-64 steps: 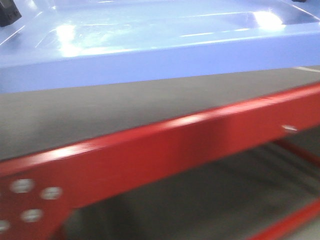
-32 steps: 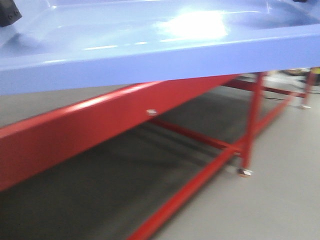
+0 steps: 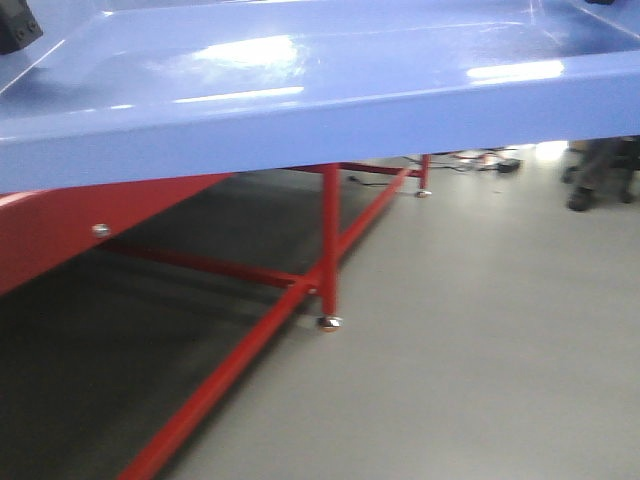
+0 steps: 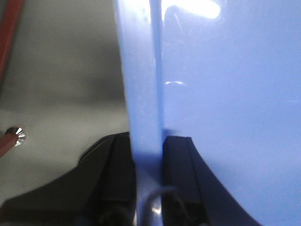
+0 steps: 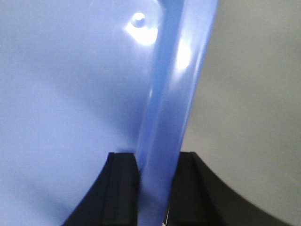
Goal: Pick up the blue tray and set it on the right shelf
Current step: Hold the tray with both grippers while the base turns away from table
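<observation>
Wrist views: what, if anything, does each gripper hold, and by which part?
The blue tray: left gripper pinches one side rim between its fingers, right gripper the opposite rim.

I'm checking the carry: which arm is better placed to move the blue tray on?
Neither alone: left pincer and right pincer each clamp a rim of the blue tray, at opposite ends, so both should probably carry it together.

This looks like a workshop or a lab hall, not a home. The floor (image 3: 480, 340) is bare, smooth and grey. On it stands a workbench frame (image 3: 331, 235) of red-painted steel, with a bolt head (image 3: 100, 230) showing in its rail and a small metal foot (image 3: 328, 322) under one leg. Loose cables (image 3: 478, 159) lie on the floor farther back.
</observation>
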